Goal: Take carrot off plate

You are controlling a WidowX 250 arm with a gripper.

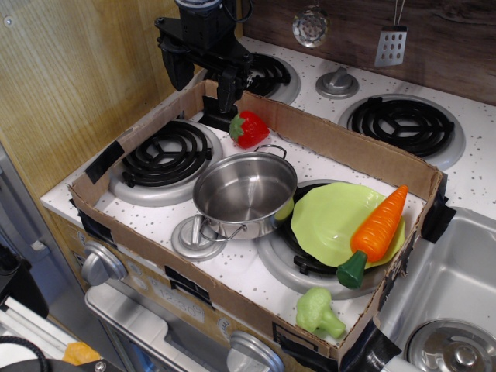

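Desk [256, 283]: white speckled toy stove top, fenced by a low cardboard wall [341, 143].
Pot [244, 192]: shiny steel, empty, touching the plate's left rim; well apart from the carrot.
Plate [329, 217]: lime green, tilted on the front right burner, leaning toward the pot.
Gripper [203, 71]: black, hanging at the back left above the cardboard wall, far from the plate; fingers stand apart, holding nothing.
Carrot [378, 231]: lies along the plate's right rim, tip toward the back, green stem overhanging the front edge.
Handling, judged: hollow plastic, so light and stiff; glossy skin likely slippery, and the taper may squeeze it out of a hold.
Hold point, judged: across the thick orange body just above the stem.
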